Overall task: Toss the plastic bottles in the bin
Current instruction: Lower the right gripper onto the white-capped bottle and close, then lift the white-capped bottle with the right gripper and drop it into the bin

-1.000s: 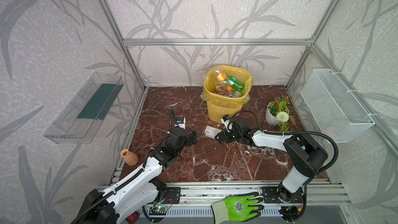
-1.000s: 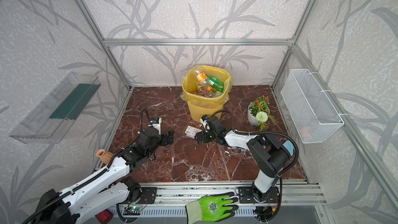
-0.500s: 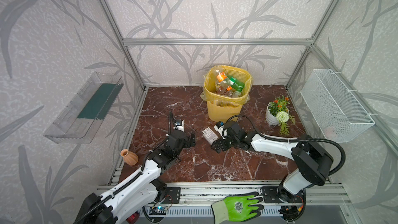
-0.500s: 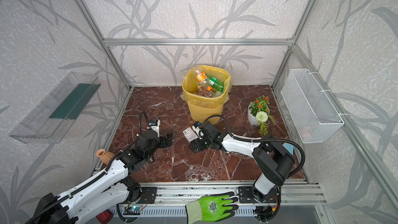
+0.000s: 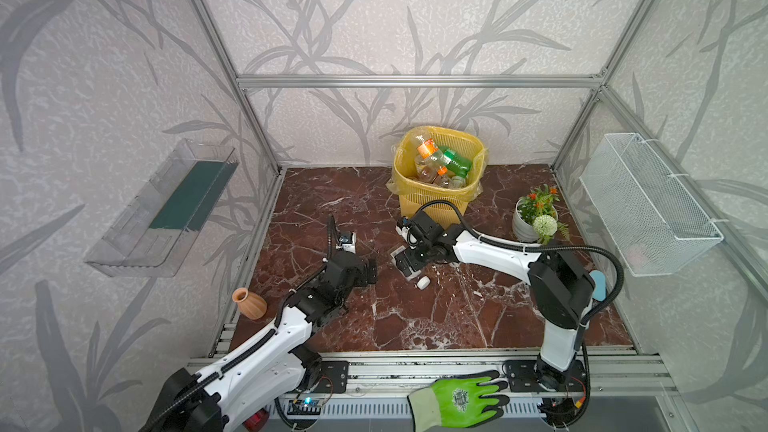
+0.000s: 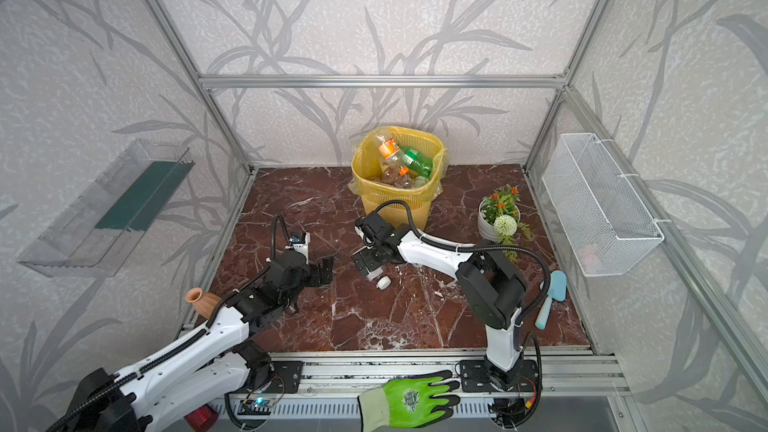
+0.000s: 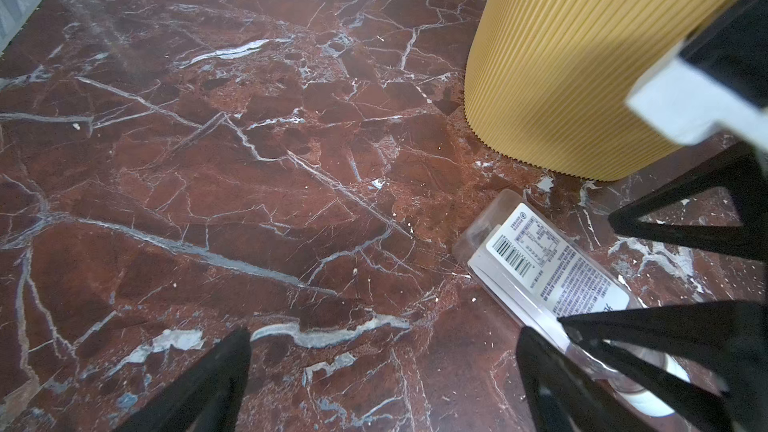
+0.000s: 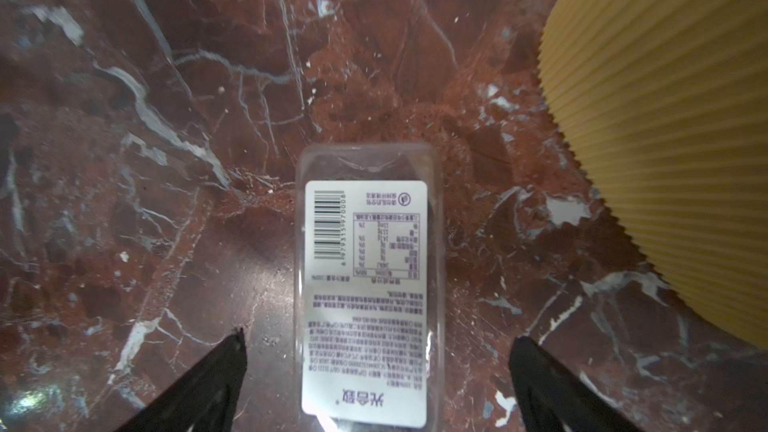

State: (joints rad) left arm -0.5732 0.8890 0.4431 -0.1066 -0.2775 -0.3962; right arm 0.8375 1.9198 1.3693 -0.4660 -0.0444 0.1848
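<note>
A red-brown marble worktop [image 5: 457, 317] sits inside a walled cell, with 2 white robot arms reaching in from the near edge. The yellow slatted bin [image 5: 436, 207] stands at the back, near the middle, and holds several plastic bottles [image 5: 442, 164] with orange and green labels. 1 more bottle [image 8: 365, 284] lies on its side on the worktop just in front of the bin. It is clear and flat-sided, with a white printed label and a white cap. The right claw [image 8: 378, 342] hangs low over it, spread wide, with 1 finger on each side of the bottle and neither touching it. The left claw [image 5: 370, 274] is nearby to the left, also spread wide, with nothing between its fingers.
</note>
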